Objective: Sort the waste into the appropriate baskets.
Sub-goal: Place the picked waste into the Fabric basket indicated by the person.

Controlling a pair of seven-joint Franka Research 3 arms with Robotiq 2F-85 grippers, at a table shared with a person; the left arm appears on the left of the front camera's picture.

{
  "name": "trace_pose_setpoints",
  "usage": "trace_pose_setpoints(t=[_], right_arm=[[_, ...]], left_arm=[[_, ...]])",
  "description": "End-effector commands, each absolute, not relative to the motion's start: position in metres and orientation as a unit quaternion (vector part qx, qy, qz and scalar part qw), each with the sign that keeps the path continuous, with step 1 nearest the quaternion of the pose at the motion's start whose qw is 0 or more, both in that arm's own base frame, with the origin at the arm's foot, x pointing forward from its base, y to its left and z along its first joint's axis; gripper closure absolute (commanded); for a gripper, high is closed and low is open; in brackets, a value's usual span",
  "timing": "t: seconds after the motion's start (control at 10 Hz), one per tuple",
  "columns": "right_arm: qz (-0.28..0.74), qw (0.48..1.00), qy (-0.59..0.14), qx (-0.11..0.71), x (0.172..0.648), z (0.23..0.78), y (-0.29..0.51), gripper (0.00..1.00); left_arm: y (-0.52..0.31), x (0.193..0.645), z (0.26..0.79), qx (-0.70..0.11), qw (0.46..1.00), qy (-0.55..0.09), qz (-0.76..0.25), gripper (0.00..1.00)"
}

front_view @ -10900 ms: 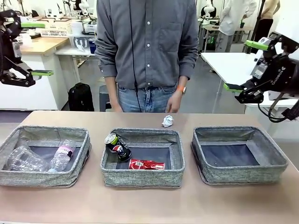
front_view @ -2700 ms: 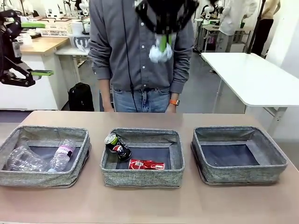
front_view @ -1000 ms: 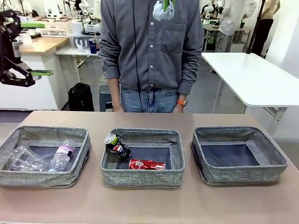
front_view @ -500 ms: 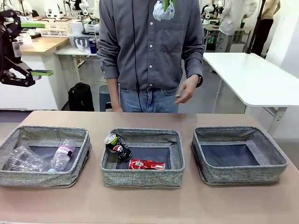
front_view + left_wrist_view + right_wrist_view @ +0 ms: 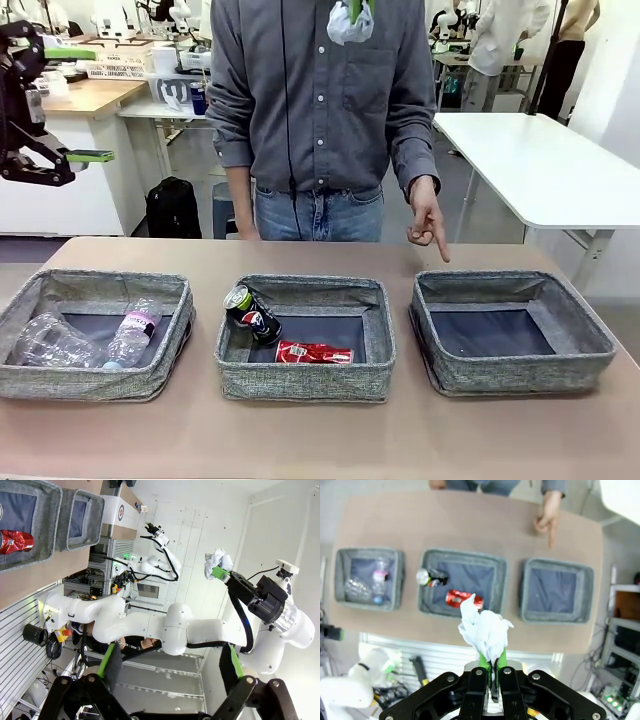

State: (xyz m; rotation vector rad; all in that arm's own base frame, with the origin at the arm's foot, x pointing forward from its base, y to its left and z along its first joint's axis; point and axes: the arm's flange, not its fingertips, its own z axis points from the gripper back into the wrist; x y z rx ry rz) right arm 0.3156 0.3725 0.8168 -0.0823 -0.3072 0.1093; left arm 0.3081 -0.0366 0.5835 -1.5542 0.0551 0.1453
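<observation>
Our right gripper (image 5: 493, 667) pinches paper ball (image 5: 485, 630) high above three baskets (image 5: 510, 335); left gripper (image 5: 170, 667) open; person's hand (image 5: 425, 215) points at right basket.

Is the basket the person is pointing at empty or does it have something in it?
Empty: the right basket under the person's pointing hand shows bare dark bottom.

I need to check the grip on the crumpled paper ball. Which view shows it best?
The right wrist view: the paper ball sits close up, pinched in the shut right gripper. The front view shows it at the top edge, partly cut off. The left wrist view shows it small and far off.
</observation>
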Motion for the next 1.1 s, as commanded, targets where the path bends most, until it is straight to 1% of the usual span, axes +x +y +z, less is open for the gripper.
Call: trace_pose_setpoints(t=[0.0,0.2,0.3,0.4,0.5,0.6,0.7,0.8,1.0], right_arm=[[0.059,0.986,-0.152,-0.041,0.314,0.817,0.373,0.96],[0.054,0.986,-0.153,-0.041,0.316,0.817,0.373,0.96],[0.074,0.983,-0.161,-0.05,0.314,0.812,0.352,0.96],[0.119,0.985,-0.108,-0.061,0.323,0.773,0.31,0.96],[0.097,0.99,-0.06,-0.081,0.333,0.73,0.267,0.96],[0.093,0.993,-0.022,-0.069,0.337,0.69,0.222,0.96],[0.098,0.994,0.007,-0.039,0.339,0.652,0.184,0.96],[0.12,0.992,-0.012,-0.02,0.339,0.609,0.154,0.96],[0.117,0.99,-0.042,0.061,0.345,0.539,0.119,0.96]], left_arm=[[-0.035,0.306,0.585,-0.7,0.711,0.029,0.063,0.0],[-0.035,0.306,0.585,-0.7,0.711,0.029,0.063,0.0],[-0.035,0.306,0.585,-0.7,0.711,0.029,0.063,0.0],[-0.035,0.306,0.585,-0.7,0.711,0.029,0.063,0.0],[-0.035,0.306,0.585,-0.7,0.711,0.029,0.063,0.0],[-0.035,0.306,0.585,-0.7,0.711,0.029,0.063,0.0],[-0.035,0.306,0.585,-0.7,0.711,0.029,0.063,0.0],[-0.035,0.306,0.585,-0.7,0.711,0.029,0.063,0.0],[-0.035,0.306,0.585,-0.7,0.711,0.029,0.063,0.0]])
